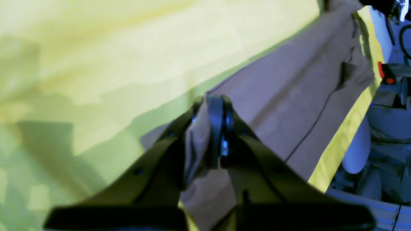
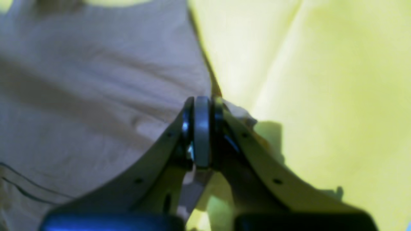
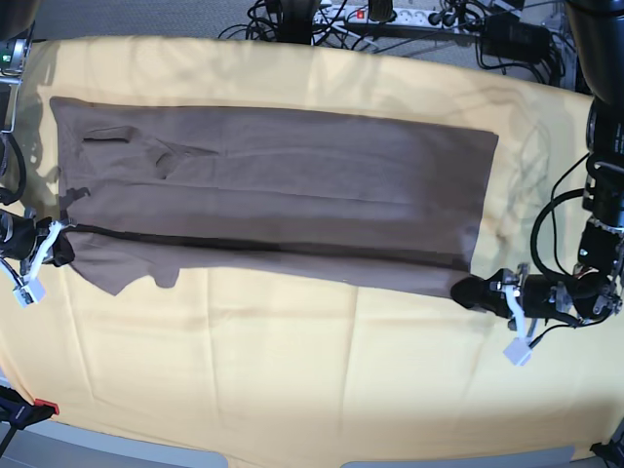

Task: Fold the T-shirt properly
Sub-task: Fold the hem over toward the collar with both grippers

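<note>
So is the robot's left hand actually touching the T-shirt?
Touching. The left wrist view shows the left hand shut on a fold of the T-shirt, with the fabric bunched between its fingers.

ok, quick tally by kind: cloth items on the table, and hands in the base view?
T-shirt: 1, taupe, laid long across the table
Yellow cloth: 1, under the T-shirt
Hands: 2, left hand and right hand, each shut on a T-shirt edge
Total: 4
</note>
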`<action>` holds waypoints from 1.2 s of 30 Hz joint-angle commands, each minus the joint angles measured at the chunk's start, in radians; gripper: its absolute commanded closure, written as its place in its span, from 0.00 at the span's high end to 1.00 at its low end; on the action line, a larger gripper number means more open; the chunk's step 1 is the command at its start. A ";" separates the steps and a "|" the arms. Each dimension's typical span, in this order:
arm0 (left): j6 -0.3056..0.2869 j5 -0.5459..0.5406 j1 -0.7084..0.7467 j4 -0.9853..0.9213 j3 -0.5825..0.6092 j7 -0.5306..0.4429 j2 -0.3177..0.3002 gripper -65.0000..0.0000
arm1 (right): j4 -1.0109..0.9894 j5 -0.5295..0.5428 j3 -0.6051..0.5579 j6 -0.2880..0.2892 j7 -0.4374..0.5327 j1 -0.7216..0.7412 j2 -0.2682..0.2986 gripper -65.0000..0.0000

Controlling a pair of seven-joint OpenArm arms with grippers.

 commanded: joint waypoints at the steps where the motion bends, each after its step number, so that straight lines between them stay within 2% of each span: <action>1: -0.008 -0.023 -0.037 0.010 -0.008 -0.004 -0.017 0.00 | 0.019 0.011 0.009 0.001 0.017 0.025 0.031 0.00; 5: -0.008 -0.028 -0.036 0.010 -0.008 0.013 -0.023 0.00 | 0.019 0.041 0.009 0.001 -0.005 0.021 0.032 0.00; 9: -0.008 -0.031 -0.039 0.015 -0.008 0.114 -0.024 0.00 | 0.019 0.140 0.009 0.001 -0.097 0.021 0.032 0.00; 12: -0.008 -0.031 -0.039 0.027 -0.008 0.155 -0.025 0.00 | 0.019 0.142 0.009 0.001 -0.107 0.021 0.033 0.00; 18: -0.008 -0.031 -0.039 0.045 -0.008 0.188 -0.025 0.00 | 0.019 0.142 0.009 0.001 -0.122 0.021 0.040 0.00; 25: -0.008 -0.031 -0.039 0.100 -0.008 0.204 -0.024 0.00 | 0.019 0.144 0.009 0.001 -0.125 0.021 0.100 0.00; 31: -0.008 -0.031 -0.039 0.129 -0.008 0.209 -0.024 0.00 | 0.019 0.261 0.009 0.001 -0.202 0.018 0.108 0.00; 36: -0.008 -0.031 -0.038 0.129 -0.008 0.251 -0.025 0.00 | 0.019 0.266 0.009 0.001 -0.237 0.018 0.109 0.00</action>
